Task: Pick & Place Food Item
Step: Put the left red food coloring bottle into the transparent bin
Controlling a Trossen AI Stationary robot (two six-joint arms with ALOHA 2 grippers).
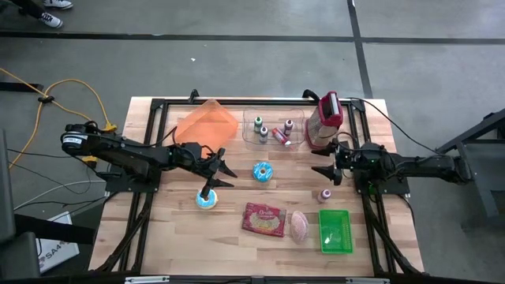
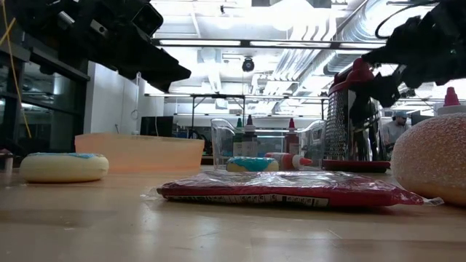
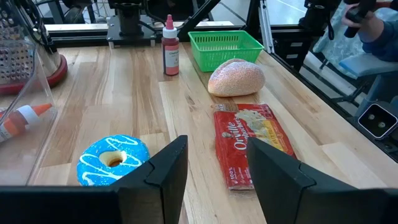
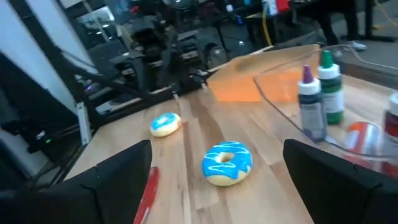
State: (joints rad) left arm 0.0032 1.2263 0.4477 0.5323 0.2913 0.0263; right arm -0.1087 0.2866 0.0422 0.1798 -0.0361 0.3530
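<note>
Between the left gripper [image 1: 223,170] and the right gripper [image 1: 323,171] lies a stretch of bare wood with only the blue-iced donut [image 1: 262,171] in the middle of it. The left gripper's fingers [image 3: 166,171] stand partly spread with nothing between them, hovering above the table [image 1: 170,237] and pointing toward the donut; a second, blue-iced donut [image 1: 207,199] sits just below it toward the near edge. Its arm reaches in level from the left side. The right gripper's fingers [image 4: 112,168] are spread wide and empty, aimed level across the table at the blue-iced donut, the arm drawn back near the right edge beside the metal grater [image 1: 325,120]. Along the far edge stand an orange bin [image 1: 207,122] and a clear tray [image 1: 270,128] of small bottles. Toward the near edge lie a red packet [image 1: 263,219], a sugared bun [image 1: 300,226] and a green basket [image 1: 334,231], close together, leaving open boards at the near left corner.
</note>
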